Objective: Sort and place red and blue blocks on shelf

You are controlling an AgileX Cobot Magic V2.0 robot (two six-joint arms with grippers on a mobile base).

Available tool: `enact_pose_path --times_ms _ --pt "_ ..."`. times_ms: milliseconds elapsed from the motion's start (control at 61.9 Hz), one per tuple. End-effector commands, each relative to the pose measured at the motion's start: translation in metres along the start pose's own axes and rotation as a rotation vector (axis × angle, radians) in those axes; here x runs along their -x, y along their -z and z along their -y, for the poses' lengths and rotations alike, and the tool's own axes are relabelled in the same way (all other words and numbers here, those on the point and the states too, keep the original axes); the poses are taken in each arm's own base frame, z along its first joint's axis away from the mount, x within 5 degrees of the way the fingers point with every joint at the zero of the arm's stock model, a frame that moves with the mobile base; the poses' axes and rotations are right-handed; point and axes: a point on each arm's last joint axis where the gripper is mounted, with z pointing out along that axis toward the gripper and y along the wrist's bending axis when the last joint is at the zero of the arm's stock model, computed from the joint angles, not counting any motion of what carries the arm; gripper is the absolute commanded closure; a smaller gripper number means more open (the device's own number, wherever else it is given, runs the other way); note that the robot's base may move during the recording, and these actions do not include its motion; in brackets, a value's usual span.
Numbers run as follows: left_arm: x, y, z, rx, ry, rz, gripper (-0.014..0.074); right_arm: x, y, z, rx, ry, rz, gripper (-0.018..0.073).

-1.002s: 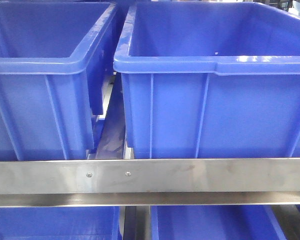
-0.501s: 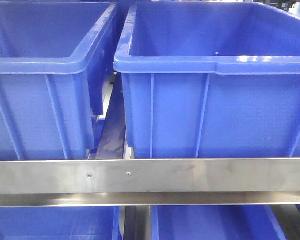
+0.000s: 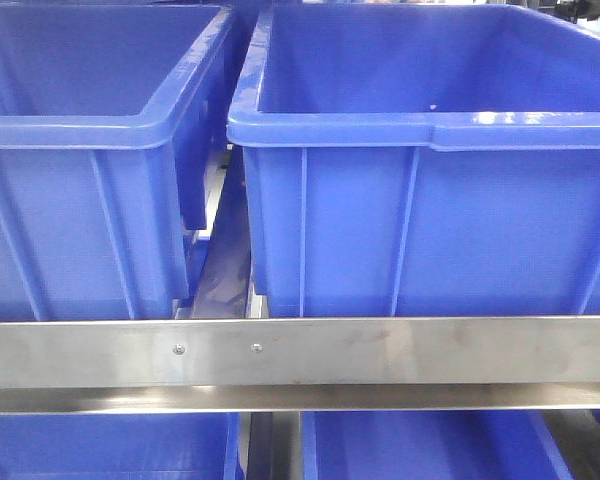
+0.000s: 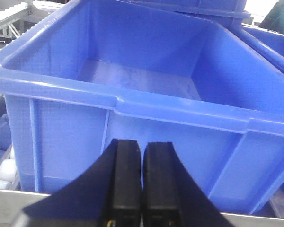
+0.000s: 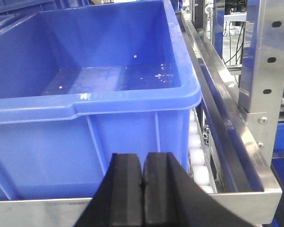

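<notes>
Basically the front view is filled by two big blue bins side by side on the shelf: left bin (image 3: pixel 90 160) and right bin (image 3: pixel 430 180), a narrow gap between them showing a strip of the rack. Shelf crossbar (image 3: pixel 380 352) runs full width just below the bins, with two small screws (image 3: pixel 178 349) left of centre. More blue bins on the level below, only their top edges showing under the crossbar. No red or blue block visible in any view; both upper bins look empty as far as their floors show, the right one only with a few white specks. Left gripper (image 4: pixel 141 189): black fingers together, a thin seam between them, nothing held, sitting low in front of a bin wall (image 4: pixel 146 142) and pointing at it. White rollers (image 4: pixel 4 172) show at the lower left beside that bin. Right gripper (image 5: pixel 143 189): fingers also pressed together, nothing between them, in front of the near wall of a bin (image 5: pixel 85 146). To its right are white rollers (image 5: pixel 199 165), a steel side rail (image 5: pixel 227 137) and a perforated steel upright (image 5: pixel 270 71). Bin walls stand directly ahead of both grippers; the crossbar edge lies just under them.
</notes>
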Motion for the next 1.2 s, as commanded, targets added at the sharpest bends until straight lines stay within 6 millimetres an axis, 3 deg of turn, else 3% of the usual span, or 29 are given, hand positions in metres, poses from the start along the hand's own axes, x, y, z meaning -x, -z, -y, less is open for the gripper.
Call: enact_pose_path --times_ms 0,1180 --pt "-0.0051 -0.0001 -0.0005 -0.024 -0.008 0.067 0.0472 0.0161 0.0018 -0.0019 0.009 0.003 0.116 0.0503" --pt "-0.0053 -0.0001 -0.0005 -0.024 -0.032 0.065 0.0473 0.0161 0.0018 -0.0019 0.009 0.003 0.116 0.0503"
